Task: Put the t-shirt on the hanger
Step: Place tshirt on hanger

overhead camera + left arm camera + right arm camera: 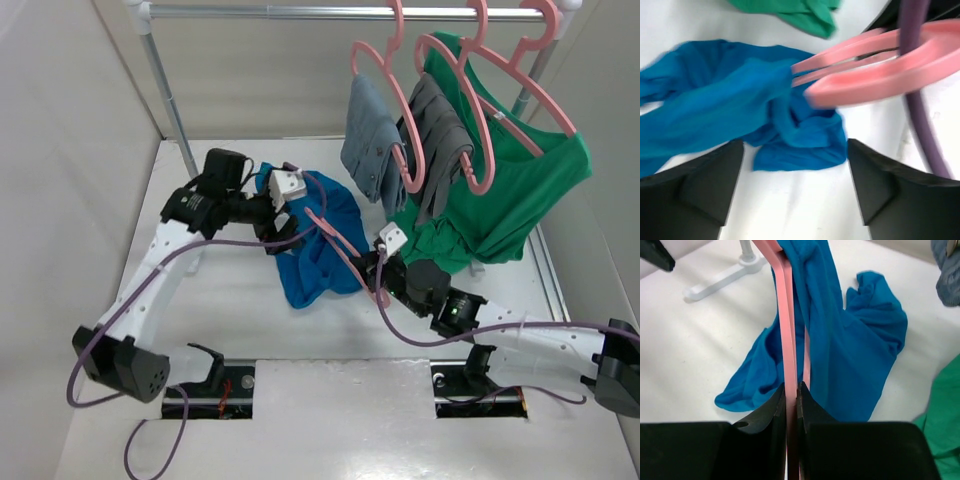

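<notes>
The blue t-shirt (318, 245) lies crumpled on the white table, partly draped over the pink hanger (338, 245). My right gripper (375, 273) is shut on one bar of the hanger (789, 330), which runs away from the fingers into the shirt (840, 340). My left gripper (277, 230) is open and empty, well above the table at the shirt's left side. In the left wrist view its fingers (700, 185) stand wide apart, with the shirt (740, 100) just beyond the tips and the hanger (880, 70) ahead to the right.
A clothes rail (350, 12) at the back holds pink hangers with grey garments (375, 140) and a green shirt (510, 180), whose hem hangs near my right arm. The rail's left post (170, 95) and foot (725, 277) stand behind the left gripper. A purple cable (915, 100) crosses the left wrist view.
</notes>
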Available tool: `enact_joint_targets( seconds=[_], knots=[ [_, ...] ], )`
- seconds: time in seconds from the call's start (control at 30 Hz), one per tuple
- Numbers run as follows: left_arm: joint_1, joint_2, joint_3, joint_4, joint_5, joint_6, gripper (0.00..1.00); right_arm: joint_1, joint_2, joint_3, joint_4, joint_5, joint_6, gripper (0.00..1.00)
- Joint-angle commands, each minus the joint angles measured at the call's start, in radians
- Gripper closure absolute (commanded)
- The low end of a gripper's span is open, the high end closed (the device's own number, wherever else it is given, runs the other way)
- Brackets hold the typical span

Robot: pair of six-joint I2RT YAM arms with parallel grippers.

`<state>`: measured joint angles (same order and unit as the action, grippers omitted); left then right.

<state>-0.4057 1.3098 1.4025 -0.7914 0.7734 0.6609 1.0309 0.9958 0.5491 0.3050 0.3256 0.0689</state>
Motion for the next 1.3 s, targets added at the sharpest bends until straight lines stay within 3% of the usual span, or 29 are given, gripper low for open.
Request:
enact_joint_targets(
  seconds=[0.0,0.1,0.27,0.37,0.6,0.73,0.87,1.07,1.27],
  knots=[
    [0.060,-0.162,-0.054,0.188,0.015,0.011,0.13,-0.009,-0.022,-0.021,0.131,0.043,-0.047,1.00],
    [0.061,-0.288,-0.178,0.415,-0.054,0.060,0.00,-0.009,-0.040,-0.032,0.149,0.024,-0.069,1.00],
    [0.061,-0.428,-0.413,0.789,-0.074,0.155,0.00,-0.009,-0.051,-0.032,0.149,-0.020,-0.112,1.00],
    [0.061,-0.391,-0.425,0.819,-0.034,0.204,0.00,-0.009,-0.051,-0.032,0.149,-0.049,-0.121,1.00],
    [0.061,-0.235,-0.315,0.666,0.015,0.478,0.00,-0.009,-0.042,-0.014,0.149,-0.095,-0.141,1.00],
    [0.061,-0.117,-0.202,0.326,0.024,0.753,0.00,-0.009,-0.031,-0.002,0.149,-0.105,-0.141,1.00],
    [0.061,0.003,-0.080,0.099,0.047,0.873,0.00,-0.009,-0.013,0.020,0.149,-0.114,-0.159,1.00],
    [0.061,0.193,0.096,-0.283,0.018,1.180,0.19,-0.009,-0.003,0.040,0.149,-0.103,-0.179,1.00],
    [0.039,0.217,0.035,-0.299,-0.003,1.201,0.22,-0.009,-0.003,0.069,0.149,-0.094,-0.201,1.00]
  ],
)
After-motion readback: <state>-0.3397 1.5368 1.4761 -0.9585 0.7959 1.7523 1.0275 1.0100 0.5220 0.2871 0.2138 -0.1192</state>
